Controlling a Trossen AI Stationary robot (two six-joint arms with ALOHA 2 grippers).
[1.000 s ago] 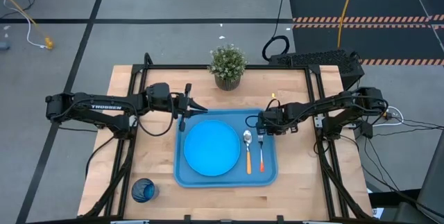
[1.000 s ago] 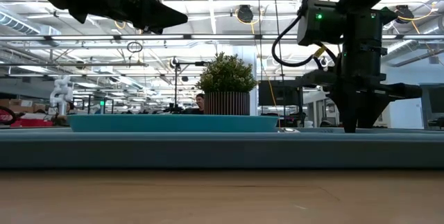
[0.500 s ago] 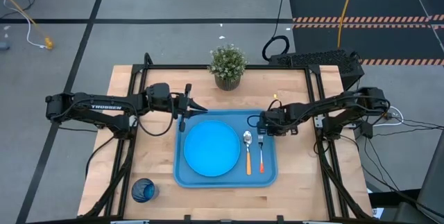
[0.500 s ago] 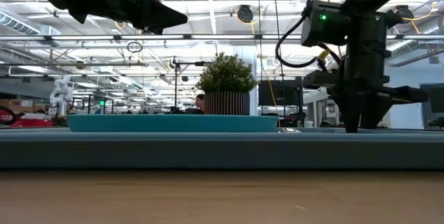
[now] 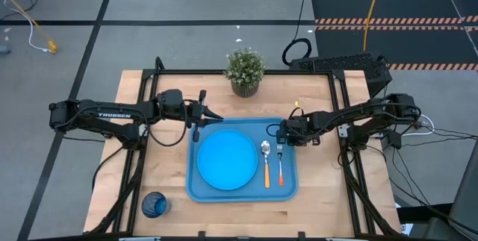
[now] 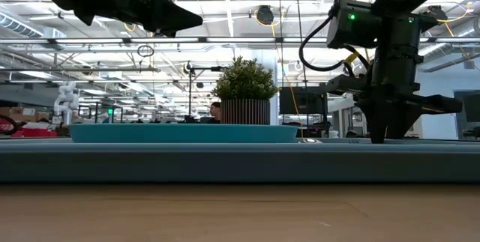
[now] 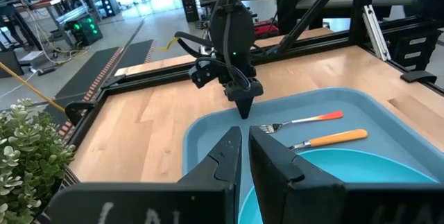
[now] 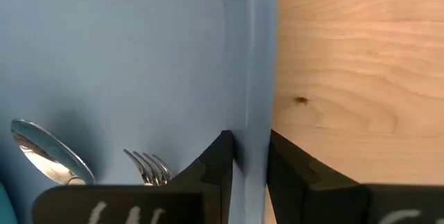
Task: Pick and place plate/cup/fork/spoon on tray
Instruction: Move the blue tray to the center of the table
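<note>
In the high view, the large rectangular blue plastic tray (image 5: 243,190) is seen at the middle of the wooden worktop (image 5: 321,196), carrying the round flat sky-blue plate (image 5: 227,159) on its left half, with the orange-handled spoon (image 5: 266,165) and the orange-handled fork (image 5: 281,166) laid side by side toward its right edge. The small dark blue translucent cup (image 5: 154,204) stands near the worktop's front left corner, off the tray. The left gripper (image 5: 212,118) hangs by the tray's rear left corner; the right gripper (image 5: 280,133) is over the tray's rear right corner. A potted green plant (image 5: 245,70) stands at the rear edge. In the low view, the right gripper (image 6: 382,132) points down at the tray rim (image 6: 225,159). In the left wrist view, the fingers (image 7: 277,161) are nearly closed, with nothing grasped. In the right wrist view, the fingers (image 8: 216,165) straddle the tray rim (image 8: 253,57) and clamp it between them; the fork tines (image 8: 149,167) lie nearby.
</note>
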